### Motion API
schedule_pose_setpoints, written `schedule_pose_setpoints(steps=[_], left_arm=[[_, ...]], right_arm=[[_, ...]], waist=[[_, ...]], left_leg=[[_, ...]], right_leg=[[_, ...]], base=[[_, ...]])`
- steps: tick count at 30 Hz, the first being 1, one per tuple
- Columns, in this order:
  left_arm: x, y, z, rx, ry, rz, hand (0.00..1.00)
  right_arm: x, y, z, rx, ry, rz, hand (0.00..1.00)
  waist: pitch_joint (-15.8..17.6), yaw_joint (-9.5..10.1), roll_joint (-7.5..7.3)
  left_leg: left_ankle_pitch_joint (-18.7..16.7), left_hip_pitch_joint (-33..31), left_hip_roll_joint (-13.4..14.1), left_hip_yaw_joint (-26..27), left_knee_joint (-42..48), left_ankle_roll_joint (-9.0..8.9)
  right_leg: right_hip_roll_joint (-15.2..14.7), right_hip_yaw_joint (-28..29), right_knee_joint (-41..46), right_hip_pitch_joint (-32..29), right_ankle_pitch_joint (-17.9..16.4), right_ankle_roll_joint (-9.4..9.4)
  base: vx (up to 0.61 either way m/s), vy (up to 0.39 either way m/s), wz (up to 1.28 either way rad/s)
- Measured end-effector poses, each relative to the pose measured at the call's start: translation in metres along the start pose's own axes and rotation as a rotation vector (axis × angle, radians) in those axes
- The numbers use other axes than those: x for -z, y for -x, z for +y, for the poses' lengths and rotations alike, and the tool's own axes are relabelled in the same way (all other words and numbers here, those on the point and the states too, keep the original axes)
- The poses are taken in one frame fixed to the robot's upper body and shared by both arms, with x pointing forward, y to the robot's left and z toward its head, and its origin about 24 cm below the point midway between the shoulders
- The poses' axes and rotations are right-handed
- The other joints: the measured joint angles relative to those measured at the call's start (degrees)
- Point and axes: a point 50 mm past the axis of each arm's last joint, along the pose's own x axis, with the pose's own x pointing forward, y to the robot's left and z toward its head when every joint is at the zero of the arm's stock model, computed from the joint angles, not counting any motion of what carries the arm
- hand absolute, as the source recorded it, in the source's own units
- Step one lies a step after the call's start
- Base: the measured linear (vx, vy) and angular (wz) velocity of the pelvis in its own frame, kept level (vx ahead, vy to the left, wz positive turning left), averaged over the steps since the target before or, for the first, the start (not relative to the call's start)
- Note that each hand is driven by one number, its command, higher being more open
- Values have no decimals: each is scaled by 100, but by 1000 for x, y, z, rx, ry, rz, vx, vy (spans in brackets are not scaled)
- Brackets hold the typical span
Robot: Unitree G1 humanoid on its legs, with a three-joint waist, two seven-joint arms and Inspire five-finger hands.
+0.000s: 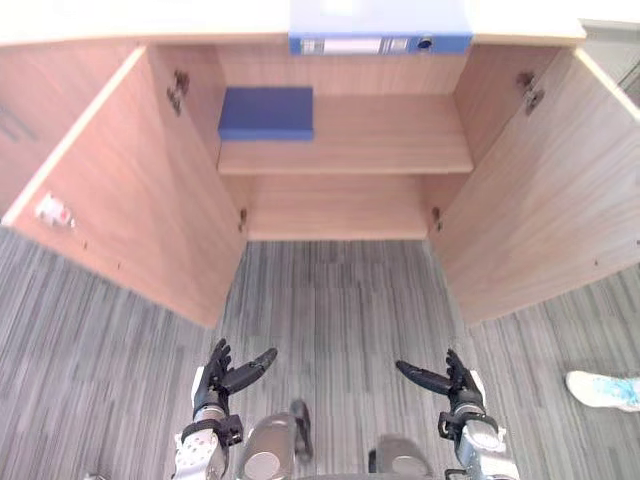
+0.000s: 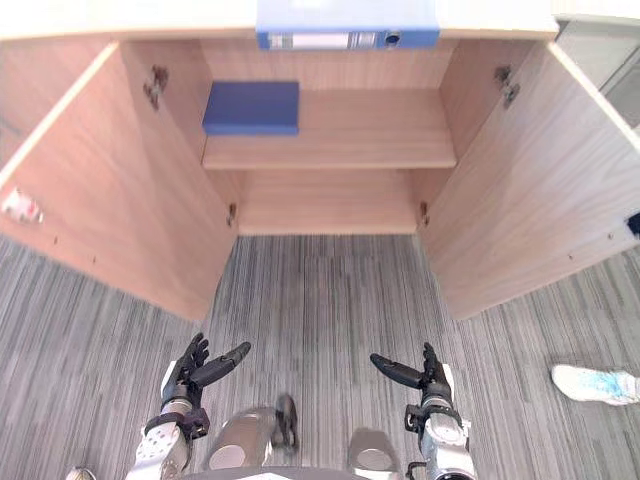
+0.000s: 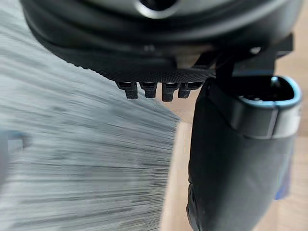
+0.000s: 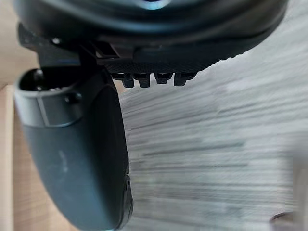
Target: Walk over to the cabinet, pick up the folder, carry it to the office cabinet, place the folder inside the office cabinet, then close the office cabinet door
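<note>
Left hand (image 1: 225, 375) and right hand (image 1: 452, 380) low, fingers spread, empty. Light-blue ring-binder folder (image 1: 380, 30) lies atop light wooden cabinet (image 1: 340, 205); dark-blue flat folder (image 1: 266, 112) on its shelf (image 1: 400, 130). Risks: grabbing the wrong one; arm clipping open doors (image 1: 130, 190).

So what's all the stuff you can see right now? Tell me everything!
cabinet: one, light wood, straight ahead, standing open
left door: one, light wood, swung open
right door: one, light wood, swung open
light blue folder: one, lying on the cabinet's top
dark blue flat thing: one, on the shelf's left side; folder or book, cannot tell
white tag: one, on the left door
carpet: grey, striped, the floor
shoe: one, white and pale blue, a person's, far right
left hand: dark, low left, open, empty
right hand: dark, low right, open, empty
</note>
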Motion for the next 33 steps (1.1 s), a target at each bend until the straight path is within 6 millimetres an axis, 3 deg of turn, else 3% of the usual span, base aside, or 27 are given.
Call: schedule_pose_setpoints(steps=[2,4,5,6,7,8,9,10,11,12,14,16,17,20,22,25,29,33], left_arm=[[-5,-2,4,-5,-17,-15,100],[-7,-6,2,-1,-16,-16,100],[-5,-6,4,-8,-21,-7,100],[-2,-4,7,-14,-27,4,100],[2,-4,3,-9,-19,20,100],[5,-6,-5,1,1,40,100],[5,-6,-10,13,10,37,100],[5,-6,-16,26,19,36,100],[5,-6,-18,30,26,36,100],[5,-5,-23,39,41,29,100],[2,-3,-25,49,43,12,100],[-3,-3,-29,73,39,-11,100],[-5,-2,-29,77,39,-22,100],[-13,-2,-29,78,40,-57,100],[-27,-2,-30,83,32,-116,100],[-47,4,-28,79,7,-220,100],[-69,12,-22,79,-86,-337,100],[-94,32,-25,96,-249,-505,100]], right_arm=[[-3,-1,8,-36,28,-11,100],[-3,-1,9,-43,32,-9,100],[0,0,8,-41,33,-2,100],[8,4,4,-30,36,19,100],[11,5,-2,-17,44,30,100],[10,2,-9,2,53,46,100],[10,2,-12,15,43,45,100],[12,3,-14,22,40,49,100],[13,4,-14,24,39,49,100],[18,9,-13,29,30,60,100],[20,13,-9,29,7,48,100],[11,10,-8,32,-10,8,100],[7,8,-10,41,-21,-1,100],[9,8,-18,72,-37,8,100],[17,12,-21,92,-48,32,100],[25,16,-23,98,-45,54,100],[28,17,-20,92,-51,64,100],[26,16,-21,93,-47,43,100]], waist=[[0,-56,18],[9,-104,34],[-16,-167,10],[-80,-213,-82],[-81,-226,-1],[-130,-191,184],[-137,-208,191],[-122,-217,235],[-119,-220,250],[-102,-160,296],[-134,-33,236],[-158,-5,231],[-180,-3,271],[-243,47,435],[-270,44,320],[-288,46,294],[-293,49,294],[-334,52,295]], left_leg=[[-5,541,92,3,-452,-25],[-8,792,251,-29,-548,-30],[-38,980,319,-99,-615,-168],[-205,1185,270,-244,-600,-537],[-304,1278,365,-342,-520,-699],[-215,1162,560,-480,-162,-897],[-29,1003,598,-563,316,-1047],[396,693,722,-606,1258,-1048],[565,461,851,-597,1881,-1064],[495,54,1188,-516,2983,-1023],[238,-421,1439,-190,3544,-917],[119,-792,1360,89,2490,-833],[267,-823,1222,70,1457,-805],[1142,-759,1059,11,-94,-768],[1237,-567,808,11,-530,-698],[1462,-291,501,24,-1156,-634],[1522,-22,440,-27,-1473,-630],[1622,126,399,-76,-1725,-638]], right_leg=[[57,-500,-726,-649,-200,-244],[282,-646,-2084,-993,-127,-312],[495,-607,-3372,-1007,443,-315],[592,-421,-4293,-913,1828,-531],[606,-431,-4047,-931,1902,-663],[687,-580,-3706,-987,1632,-791],[662,-619,-3650,-874,1374,-770],[676,-681,-3719,-575,1180,-802],[695,-724,-3840,-340,1117,-830],[805,-820,-4155,199,1050,-897],[872,-829,-4594,779,998,-954],[827,-780,-4962,1146,1023,-914],[816,-723,-5080,1265,1031,-855],[890,-605,-5126,1378,936,-652],[691,-596,-5132,1380,874,-538],[502,-603,-5212,1432,830,-464],[467,-605,-5273,1611,829,-454],[490,-593,-5279,1666,830,-452]], base=[[590,-39,3],[611,-127,24],[598,-168,43],[628,-188,51],[614,-170,30],[575,-189,20],[643,-223,18],[520,-211,31],[497,-199,34],[375,-138,25],[383,-115,1],[370,-40,-16],[308,32,-23],[262,96,-15],[258,131,15],[151,64,15],[72,24,10],[6,-6,6]])
